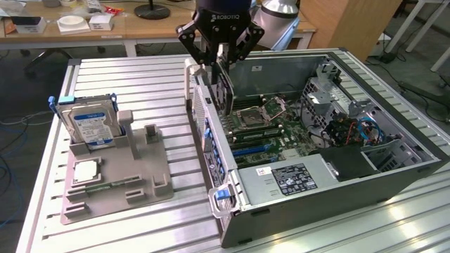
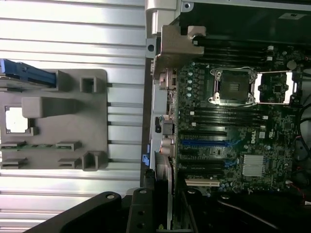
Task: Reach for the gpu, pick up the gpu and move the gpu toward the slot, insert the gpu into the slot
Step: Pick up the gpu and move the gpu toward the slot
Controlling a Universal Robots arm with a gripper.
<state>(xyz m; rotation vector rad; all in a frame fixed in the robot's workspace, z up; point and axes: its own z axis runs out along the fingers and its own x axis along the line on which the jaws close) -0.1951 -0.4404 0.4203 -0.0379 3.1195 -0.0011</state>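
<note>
Where the case (image 1: 338, 203) comes nearest, lower right of the exterior frame: open grey computer case on a slatted metal table (image 1: 126, 79), with a labelled power supply (image 1: 288, 179) in its near corner.
Lower left: grey tray (image 1: 140, 184), a square chip (image 1: 86, 171) lying flat in one pocket.
Left of centre: hard drive (image 1: 88, 124) with a blue-white label, upright in the tray and well apart from the case.
Centre: motherboard (image 1: 271, 132) on the case floor; a blue slot (image 1: 252, 149) and black slots run from the case's left wall toward the exterior view's right, with an open processor socket (image 1: 256, 110) beyond them.
Gpu place: the gpu (image 1: 226, 89) hangs at upper centre, over the motherboard and just inside the case's left wall.
Gpu axis: on edge, its visible length runs up and down the frame, the lower end leaning slightly to the exterior view's right. The broad faces lie along the wall, across the slots.
Jaws: the gripper (image 1: 222, 62) pinches the card's upper part from both faces, at a fairly narrow width.
Hard to make out: the fan and end bracket. The card's lower end merges with the dark board, so contact cannot be judged. In the wrist view the card is a thin edge-on strip.
In the way: the case wall, just beside the card.
Far, top edge: wooden desks (image 1: 70, 31) with small boxes; the arm is cut off above the gripper.
</note>
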